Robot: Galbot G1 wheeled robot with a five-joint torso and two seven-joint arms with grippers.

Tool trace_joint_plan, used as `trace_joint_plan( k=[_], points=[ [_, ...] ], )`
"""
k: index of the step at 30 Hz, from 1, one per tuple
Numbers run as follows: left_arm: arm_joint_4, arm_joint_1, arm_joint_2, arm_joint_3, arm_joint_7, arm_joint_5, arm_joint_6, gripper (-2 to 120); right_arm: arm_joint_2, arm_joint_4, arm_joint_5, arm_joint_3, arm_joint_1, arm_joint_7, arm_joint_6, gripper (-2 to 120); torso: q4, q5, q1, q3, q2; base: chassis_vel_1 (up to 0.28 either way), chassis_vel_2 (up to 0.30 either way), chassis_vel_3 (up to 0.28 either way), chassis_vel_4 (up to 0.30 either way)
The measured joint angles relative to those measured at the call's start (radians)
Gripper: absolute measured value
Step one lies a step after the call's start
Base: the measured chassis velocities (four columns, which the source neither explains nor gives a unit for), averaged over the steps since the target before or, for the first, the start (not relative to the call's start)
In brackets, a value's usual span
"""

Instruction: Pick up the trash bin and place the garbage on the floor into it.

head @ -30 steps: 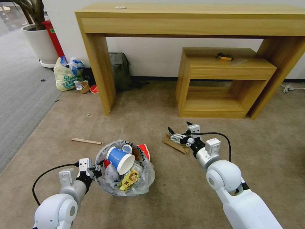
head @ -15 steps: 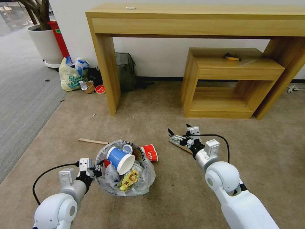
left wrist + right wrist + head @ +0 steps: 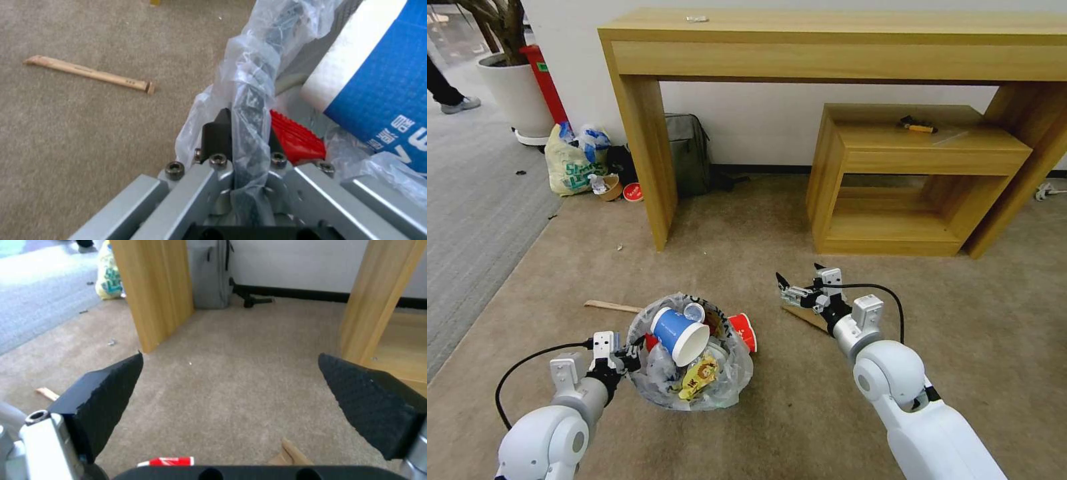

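The bin is seen at lower left of the head view, upright, mouth up, its bag crinkled over the rim. The left gripper is clamped on the bin's near-left rim; in the left wrist view the black pads are pressed onto the bagged rim from both sides.

Inside the bin a blue cup is lodged on its side, long axis slanted, white mouth pointed toward the robot's right and slightly down. A yellow wrapper is noted below it, with a small white cap-like piece above.

A red cup lies on the floor, on its side just beside the bin's right edge. Its axis runs roughly left to right; which end is the mouth cannot be told.

A stick lies flat on the floor beyond the bin's left side, long axis roughly left to right, its right end close to the bag.

The right gripper is held above the floor to the right of the bin, jaws wide apart and empty. A cardboard scrap lies under it, long axis diagonal, partly hidden by the wrist.

Behind, a wooden worktop stands over a lower shelf unit. A backpack and a shopping bag rest against the wall.
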Motion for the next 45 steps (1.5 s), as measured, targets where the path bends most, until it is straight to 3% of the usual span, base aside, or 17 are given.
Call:
trace_joint_plan(
  k=[5,11,15,17,19,25,29,43,45],
  points=[
    [0.000,0.000,0.001,-0.002,0.001,-0.001,-0.001,0,-0.022,-0.048,0.032,0.029,0.012,0.003,-0.036,100,0.0000,0.0002,0.000,0.000,0.000,-0.024,0.016,0.013,-0.018],
    [-0.003,0.005,0.000,-0.011,0.004,-0.004,-0.002,0,-0.102,-0.152,0.028,0.101,0.040,-0.107,-0.040,100,-0.0003,0.0000,0.000,0.000,0.000,0.000,0.000,0.000,0.000],
    [-0.001,0.008,0.000,-0.015,0.007,-0.005,-0.004,0,-0.148,-0.259,0.039,0.124,0.079,-0.195,-0.030,100,-0.0001,0.0003,0.000,0.000,0.000,0.000,0.000,0.000,0.000],
    [0.000,0.011,-0.002,-0.016,0.007,-0.004,-0.007,0,-0.174,-0.425,0.051,0.126,0.134,-0.309,-0.020,100,-0.0002,0.0003,0.000,0.000,0.000,0.000,0.000,0.000,0.000],
    [0.000,0.012,-0.003,-0.016,0.007,-0.004,-0.007,0,-0.177,-0.492,0.046,0.119,0.160,-0.350,-0.015,100,-0.0003,0.0002,0.000,0.000,0.000,0.000,0.000,0.000,0.000],
    [-0.002,0.013,-0.010,-0.016,0.007,-0.001,-0.008,0,-0.163,-0.765,-0.098,0.059,0.278,-0.496,0.072,100,-0.0001,0.0003,0.000,0.000,0.000,0.000,0.000,0.000,0.000],
    [-0.004,0.013,-0.017,-0.013,0.005,0.005,-0.008,0,-0.154,-0.869,-0.138,0.000,0.346,-0.546,0.077,100,-0.0001,-0.0001,0.000,0.000,0.000,0.000,0.000,0.000,0.000],
    [-0.008,0.017,-0.038,-0.007,0.002,0.025,-0.008,0,-0.002,-1.180,-0.285,-0.060,0.530,-0.554,0.123,100,0.0000,-0.0001,0.000,0.000,0.000,0.000,0.000,0.000,0.000],
    [-0.009,0.017,-0.041,-0.006,0.002,0.031,-0.008,0,0.039,-1.268,-0.310,-0.059,0.563,-0.551,0.145,100,0.0000,-0.0001,0.000,0.000,0.000,0.000,0.000,0.000,0.000]
  ],
)
